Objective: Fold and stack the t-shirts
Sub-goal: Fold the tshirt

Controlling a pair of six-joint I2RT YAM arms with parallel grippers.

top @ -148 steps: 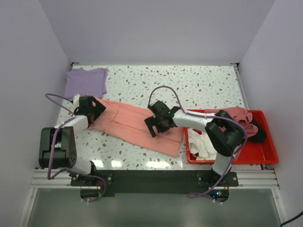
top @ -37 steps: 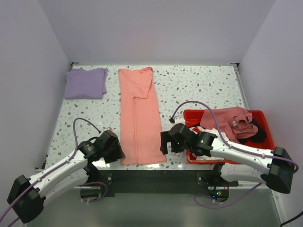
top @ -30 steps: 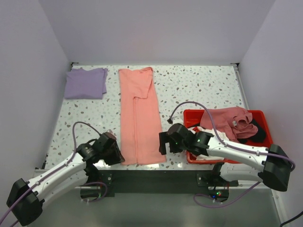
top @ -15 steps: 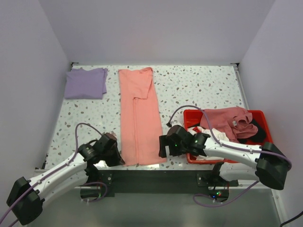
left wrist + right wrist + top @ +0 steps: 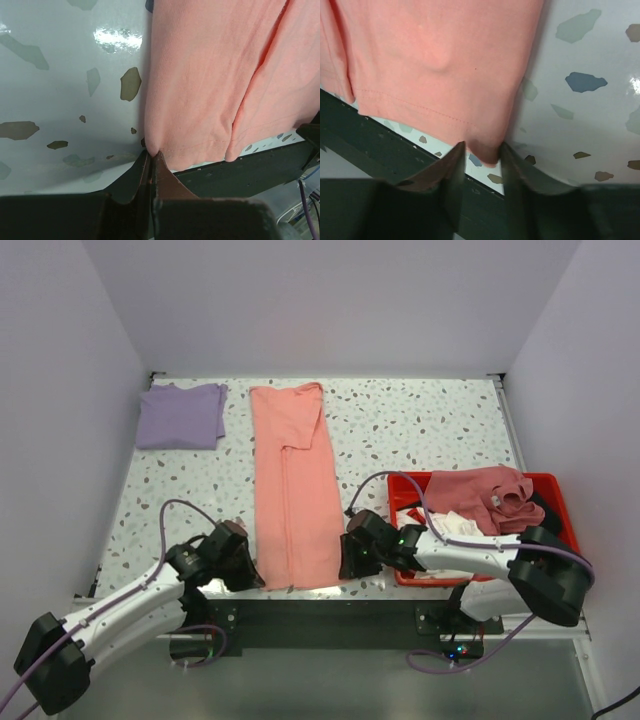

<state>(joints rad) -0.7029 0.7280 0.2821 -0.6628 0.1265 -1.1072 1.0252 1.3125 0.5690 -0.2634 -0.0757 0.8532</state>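
Note:
A long salmon-pink t-shirt (image 5: 295, 480), folded lengthwise into a strip, runs from the table's back to its near edge. At the strip's near-left corner my left gripper (image 5: 245, 575) is shut, and the left wrist view shows the hem (image 5: 200, 75) pinched at the fingertips of this gripper (image 5: 150, 152). My right gripper (image 5: 350, 562) is at the near-right corner. The right wrist view shows that corner (image 5: 435, 50) bunched between the two fingers of the right gripper (image 5: 481, 147). A folded lavender t-shirt (image 5: 180, 415) lies at the back left.
A red bin (image 5: 555, 565) at the right front holds a dusty pink t-shirt (image 5: 480, 495), a white one (image 5: 455, 525) and a black one (image 5: 545, 510). The black base rail (image 5: 320, 615) runs just below the table's near edge, close under both grippers.
The left gripper has shut on the near-left corner of the salmon-pink shirt. The right gripper moved down to the near-right corner and its jaws narrowed onto it.

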